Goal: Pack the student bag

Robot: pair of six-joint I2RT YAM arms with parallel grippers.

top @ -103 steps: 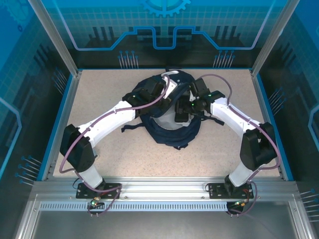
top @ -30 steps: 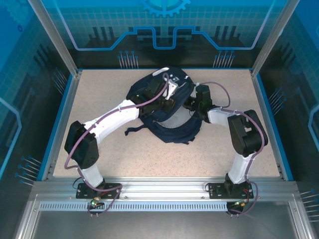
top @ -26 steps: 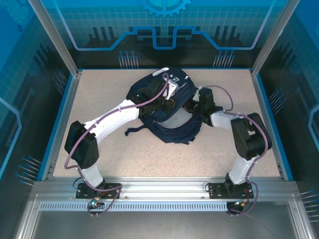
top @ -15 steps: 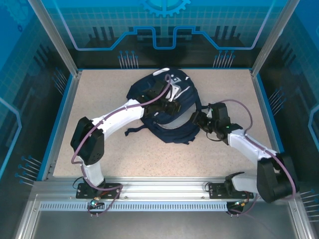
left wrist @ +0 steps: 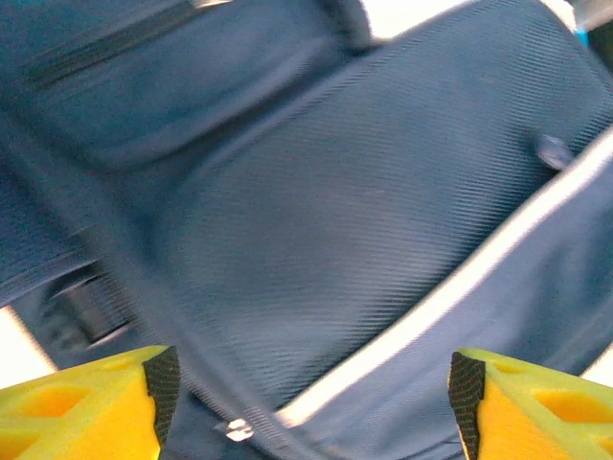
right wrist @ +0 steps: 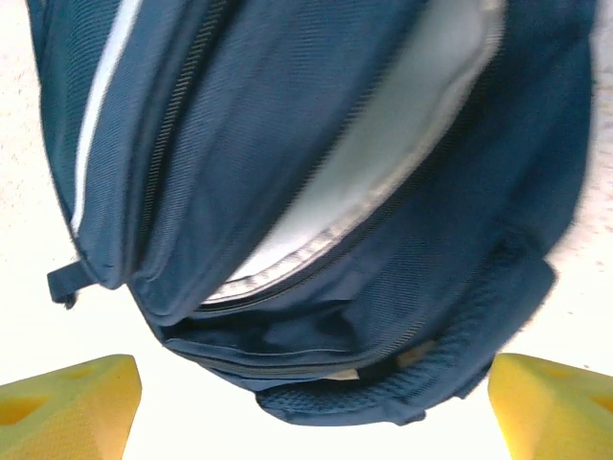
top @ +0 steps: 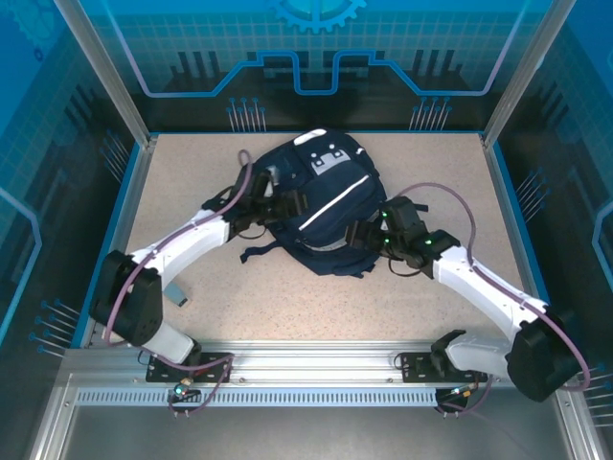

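The student bag (top: 347,218) lies flat in the middle of the table, navy blue, with its white stripe (top: 335,202) and white-grey patch (top: 329,162) facing up. My left gripper (top: 285,205) is at the bag's left side. It is open just above the navy fabric (left wrist: 316,192), with the stripe (left wrist: 431,307) running between its yellow fingers (left wrist: 86,407). My right gripper (top: 365,236) is at the bag's near right edge, open and holding nothing. In the right wrist view the bag (right wrist: 287,125) has its zip apart, and pale lining (right wrist: 383,144) shows inside.
Dark straps (top: 259,251) trail from the bag's near left side onto the speckled tabletop (top: 192,172). A raised blue rim (top: 115,230) bounds the table, with metal frame posts (top: 105,72) at the far corners.
My left gripper has opened and let go of the bag. Both arms have drawn back toward the near edge, the right one swinging out to the right. The bag now lies flat, front up.
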